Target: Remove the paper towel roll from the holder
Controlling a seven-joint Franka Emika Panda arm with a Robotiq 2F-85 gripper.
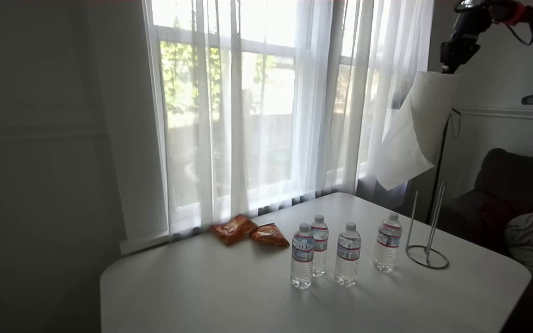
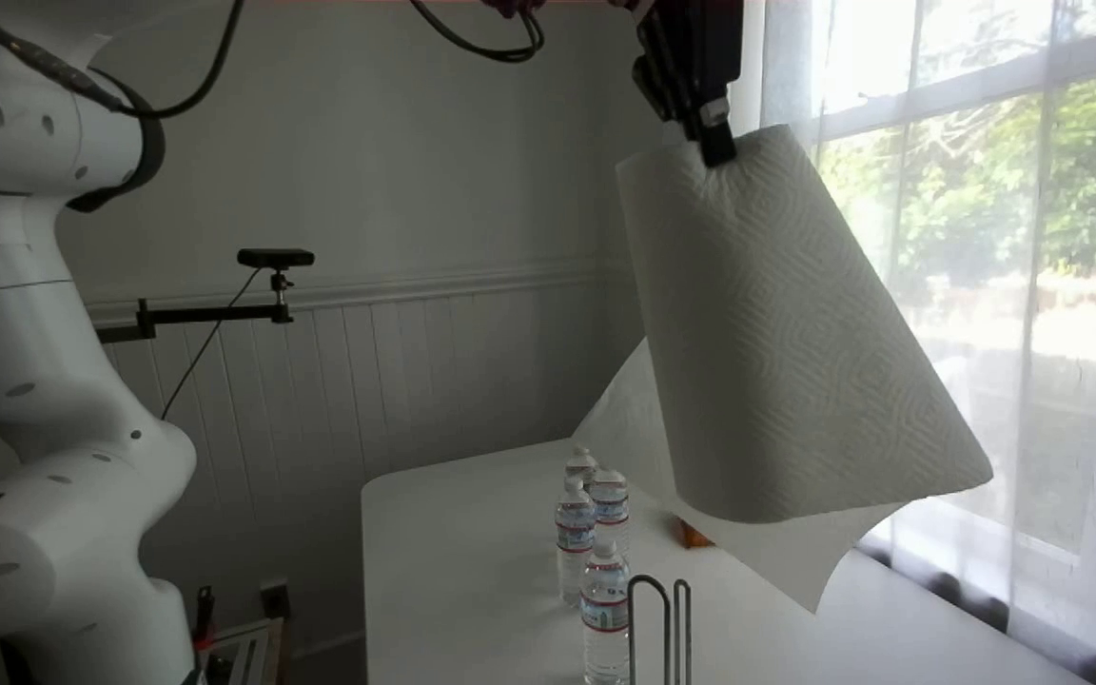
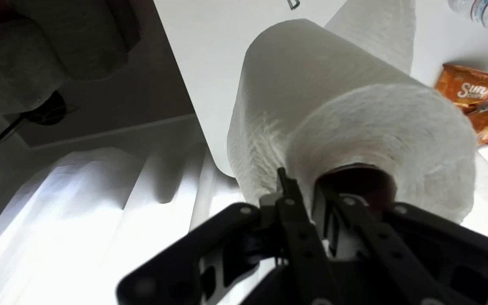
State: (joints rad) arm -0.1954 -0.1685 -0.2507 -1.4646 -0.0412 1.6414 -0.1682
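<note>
The white paper towel roll [image 1: 433, 108] hangs in the air above the table, tilted, with a loose sheet trailing from it. It also shows in an exterior view [image 2: 786, 362] and in the wrist view [image 3: 311, 80]. My gripper [image 3: 301, 184] is shut on the wall at the roll's upper end, with one finger inside the core and one outside. The gripper also shows at the roll's top in both exterior views [image 1: 449, 69] [image 2: 717, 147]. The wire holder [image 1: 433, 226] stands on the table below, apart from the roll. Its loops show in an exterior view [image 2: 668, 628], and a small part in the wrist view [image 3: 293, 4].
Several clear water bottles [image 1: 348, 254] stand on the white table [image 1: 201, 286], one [image 1: 387, 245] close beside the holder. Two orange chip bags [image 1: 235, 229] lie near the window side. Sheer curtains [image 2: 1005, 285] hang beside the roll. A camera on an arm [image 2: 275, 258] stands near the wall.
</note>
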